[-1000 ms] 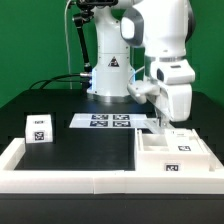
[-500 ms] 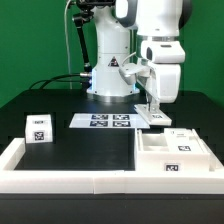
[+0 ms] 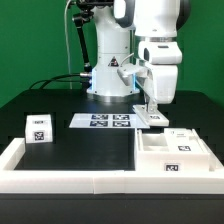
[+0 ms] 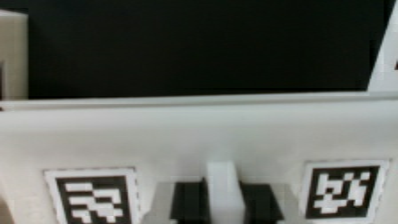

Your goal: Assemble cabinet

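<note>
The white cabinet body [image 3: 172, 152] with recessed compartments and tags lies at the exterior view's right. My gripper [image 3: 152, 107] hangs just behind it, by the right end of the marker board [image 3: 105, 121]. In the wrist view the gripper [image 4: 221, 196] has its dark fingers [image 4: 187, 198] closed on a thin white ridge of a flat white insert piece [image 4: 196, 130] that carries two tags. The same piece [image 3: 155, 119] shows low under the gripper in the exterior view. A small white tagged block [image 3: 38, 127] stands at the left.
A low white border frame [image 3: 70, 172] runs along the table's front and left side. The robot base [image 3: 110, 75] stands behind the marker board. Black table surface lies between the small block and the cabinet body.
The arm has moved up behind the cabinet body and a little toward the exterior view's left. Since half a second ago it has barely moved.
</note>
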Robot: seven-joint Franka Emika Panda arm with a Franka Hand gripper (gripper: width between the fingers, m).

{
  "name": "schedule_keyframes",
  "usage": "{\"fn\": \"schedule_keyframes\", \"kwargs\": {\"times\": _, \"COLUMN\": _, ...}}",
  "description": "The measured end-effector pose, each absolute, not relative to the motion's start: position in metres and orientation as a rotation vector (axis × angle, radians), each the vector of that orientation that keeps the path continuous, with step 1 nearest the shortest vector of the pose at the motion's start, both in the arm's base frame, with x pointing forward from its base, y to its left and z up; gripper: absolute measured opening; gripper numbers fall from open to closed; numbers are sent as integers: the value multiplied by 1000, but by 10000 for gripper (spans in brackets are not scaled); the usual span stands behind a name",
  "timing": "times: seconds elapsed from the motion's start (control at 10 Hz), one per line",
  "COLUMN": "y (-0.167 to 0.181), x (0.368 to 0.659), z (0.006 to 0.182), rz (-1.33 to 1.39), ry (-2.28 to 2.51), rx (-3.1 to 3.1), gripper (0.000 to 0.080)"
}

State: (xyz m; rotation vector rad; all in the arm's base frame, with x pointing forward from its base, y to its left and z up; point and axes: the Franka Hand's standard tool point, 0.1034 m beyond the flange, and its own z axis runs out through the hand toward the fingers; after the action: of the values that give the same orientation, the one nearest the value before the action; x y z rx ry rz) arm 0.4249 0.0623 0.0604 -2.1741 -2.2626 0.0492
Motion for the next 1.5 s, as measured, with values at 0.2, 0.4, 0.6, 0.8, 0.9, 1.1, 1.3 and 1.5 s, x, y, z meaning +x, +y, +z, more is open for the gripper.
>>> {"fn": "schedule_keyframes", "kwargs": {"times": 0.2, "y": 57, "x": 421, "z": 58, "rz": 83, "ry": -2159, "rx": -2267, "gripper": 68}}
{"fn": "schedule_keyframes", "kwargs": {"times": 0.4, "y": 59, "x": 423, "z": 58, "rz": 48, "ry": -2165, "rx": -2274, "gripper": 68}}
{"fn": "schedule_keyframes", "kwargs": {"times": 0.6, "y": 58, "x": 422, "z": 57, "rz": 51, "ry": -2167, "rx": -2269, "gripper": 68}}
{"fn": "schedule_keyframes", "kwargs": {"times": 0.8, "y": 55, "x": 430, "z": 54, "rz": 33, "ry": -2184, "rx": -2251, "gripper": 68}}
{"fn": "schedule_keyframes", "kwargs": {"times": 0.9, "y": 50, "x": 435, "z": 53, "rz": 36, "ry": -2199, "rx": -2235, "gripper": 68}}
{"fn": "schedule_keyframes", "kwargs": {"times": 1.1, "y": 55, "x": 437, "z": 55, "rz": 21, "ry": -2191, "rx": -2250, "gripper": 69}}
{"fn": "schedule_keyframes", "kwargs": {"times": 1.3, "y": 57, "x": 437, "z": 54, "rz": -37, "ry": -2197, "rx": -2260, "gripper": 69}}
{"fn": "schedule_keyframes", "kwargs": {"times": 1.5, "y": 57, "x": 437, "z": 54, "rz": -44, "ry": -2197, "rx": -2262, "gripper": 69}}
